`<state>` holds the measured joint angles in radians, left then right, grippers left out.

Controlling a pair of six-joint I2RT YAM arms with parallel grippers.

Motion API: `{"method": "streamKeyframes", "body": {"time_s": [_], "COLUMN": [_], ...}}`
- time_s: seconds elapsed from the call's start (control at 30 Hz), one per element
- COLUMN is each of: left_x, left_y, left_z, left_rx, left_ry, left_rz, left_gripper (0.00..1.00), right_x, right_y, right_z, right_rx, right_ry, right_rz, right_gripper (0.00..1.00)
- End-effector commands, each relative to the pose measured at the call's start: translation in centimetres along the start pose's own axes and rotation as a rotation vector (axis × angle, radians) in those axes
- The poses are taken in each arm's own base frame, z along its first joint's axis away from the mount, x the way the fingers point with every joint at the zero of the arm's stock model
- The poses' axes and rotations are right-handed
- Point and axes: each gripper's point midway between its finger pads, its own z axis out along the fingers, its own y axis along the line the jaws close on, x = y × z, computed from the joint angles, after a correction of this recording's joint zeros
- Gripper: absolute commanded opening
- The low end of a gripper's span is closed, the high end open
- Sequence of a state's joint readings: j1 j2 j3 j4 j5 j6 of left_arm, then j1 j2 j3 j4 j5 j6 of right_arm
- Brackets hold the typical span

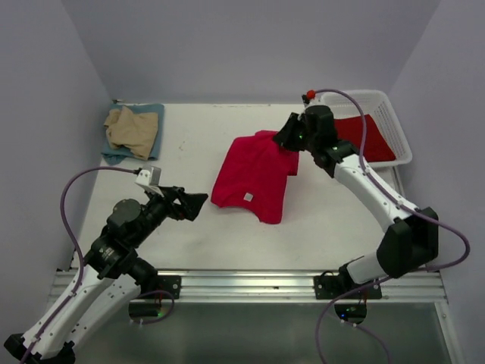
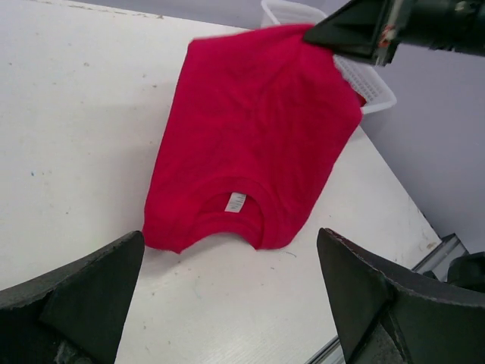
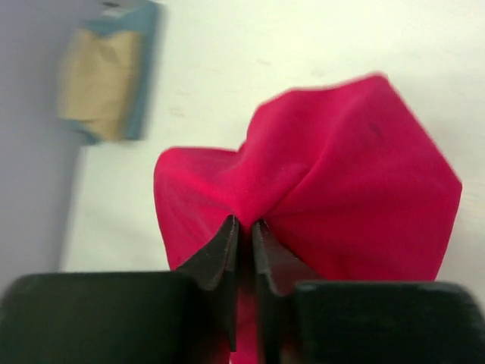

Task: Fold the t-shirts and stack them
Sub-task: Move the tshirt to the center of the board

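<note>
Centre: spread t-shirt (image 1: pixel 254 176); back left: folded t-shirts (image 1: pixel 132 130); back right: basket (image 1: pixel 395 125).

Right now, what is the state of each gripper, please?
Left gripper: open, holding nothing.
Right gripper: shut on the red t-shirt.

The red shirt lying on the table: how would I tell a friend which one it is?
Look at the white table, near its middle, just left of the white basket. The red t-shirt lies spread there, its far edge pinched by the right gripper. Unlike the red cloth in the basket and the tan-and-blue pile at the far left corner, it shows a small white neck tag.
</note>
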<state>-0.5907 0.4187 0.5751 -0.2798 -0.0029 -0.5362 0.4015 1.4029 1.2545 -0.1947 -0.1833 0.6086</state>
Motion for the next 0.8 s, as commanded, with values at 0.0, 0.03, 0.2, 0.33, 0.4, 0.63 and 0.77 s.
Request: {"method": "streamKeyframes", "body": {"time_s": [0.0,0.03,0.2,0.33,0.4,0.63,0.77], "left_x": [-0.4,-0.2,-0.2,0.2,1.2,5.5,7.0], "left_y": [0.6,0.8,0.8,0.1,-0.5,0.3,-0.2], "left_z": [-0.2,-0.2,0.0,0.7,1.2,4.9,6.4], "left_rx": [-0.052,-0.061,-0.071,-0.031,0.015,0.020,0.043], "left_ry": [-0.005,0.006,0.016,0.031,0.069,0.200,0.263], "left_rz": [-0.022,-0.024,-0.032,-0.038,-0.044,-0.074,-0.129], "left_gripper": [1.00,1.00,1.00,1.00,1.00,1.00,1.00], "right_x": [1.9,2.7,5.4,4.3,3.7,0.6,-0.5], "right_y": [-9.2,-9.6,-10.9,-11.6,-12.1,-15.7,-19.3], "right_z": [1.7,1.9,3.5,3.3,3.1,3.2,3.8], "right_rx": [0.470,0.499,0.561,0.607,0.642,0.863,0.956], "right_ry": [0.022,0.079,0.153,0.095,0.075,-0.023,-0.019], "right_rz": [-0.078,-0.092,-0.139,-0.163,-0.179,-0.209,-0.155], "right_gripper": [0.26,0.47,0.82,0.82,0.79,0.22,0.00]}}
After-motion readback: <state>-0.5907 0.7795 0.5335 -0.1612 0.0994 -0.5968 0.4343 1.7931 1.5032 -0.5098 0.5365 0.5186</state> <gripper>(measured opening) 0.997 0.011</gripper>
